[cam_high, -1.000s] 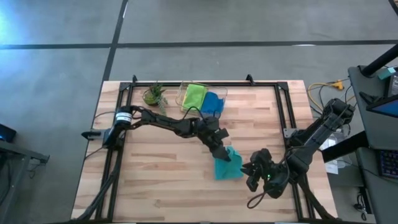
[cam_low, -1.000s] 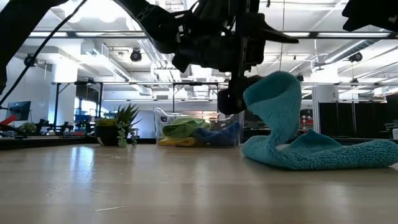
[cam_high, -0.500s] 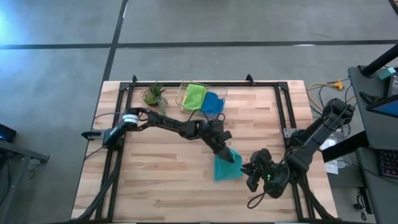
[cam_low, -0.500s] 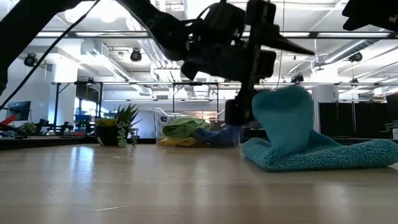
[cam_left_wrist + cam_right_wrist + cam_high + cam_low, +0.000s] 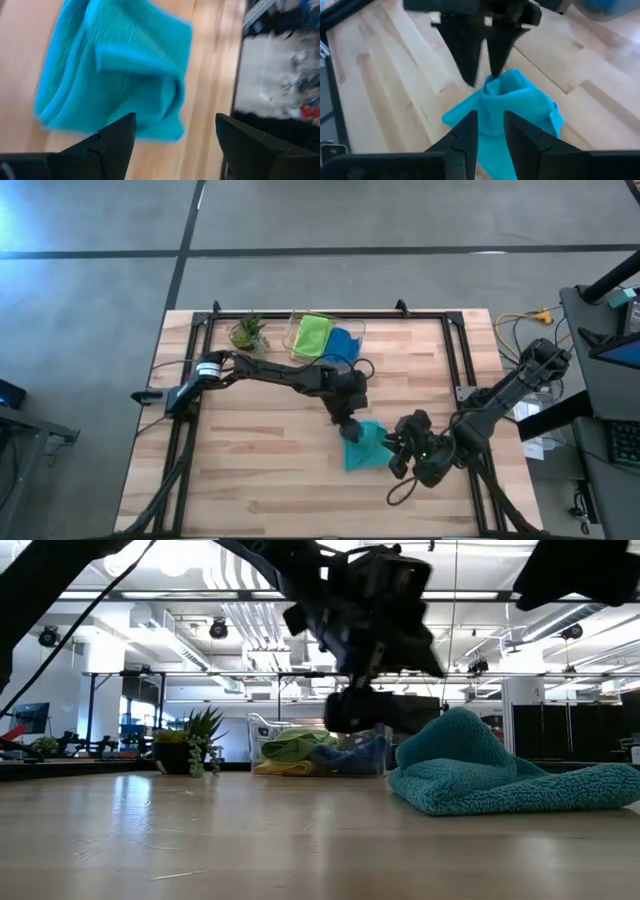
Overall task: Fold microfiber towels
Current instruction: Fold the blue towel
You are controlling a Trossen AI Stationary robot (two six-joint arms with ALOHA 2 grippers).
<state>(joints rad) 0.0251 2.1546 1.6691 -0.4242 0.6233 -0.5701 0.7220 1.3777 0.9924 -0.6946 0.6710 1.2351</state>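
Observation:
The teal towel (image 5: 366, 448) lies folded over in a low heap on the table right of centre; it also shows in the low view (image 5: 500, 778). My left gripper (image 5: 346, 424) is open and empty just above the towel's far-left edge (image 5: 125, 75). It shows in the right wrist view (image 5: 481, 65) pointing down over the towel's raised hump (image 5: 507, 95). My right gripper (image 5: 398, 452) is nearly closed above the towel's right edge. Its two fingers are close together above that edge (image 5: 491, 131). My right gripper slants down toward the teal towel's right edge (image 5: 491, 131), from the table's right. Its fingers do not touch the cloth.
A clear bin (image 5: 300, 330) at the far edge holds the lime green towel (image 5: 312, 334) and the dark blue towel (image 5: 343, 345). The yellow towel shows in the bin in the low view (image 5: 285, 768). A small potted plant (image 5: 248, 332) stands left of the bin.
My left gripper has moved down toward the teal towel, still open. The raised part has dropped onto the rest of the towel. My right gripper has moved left, toward the towel.

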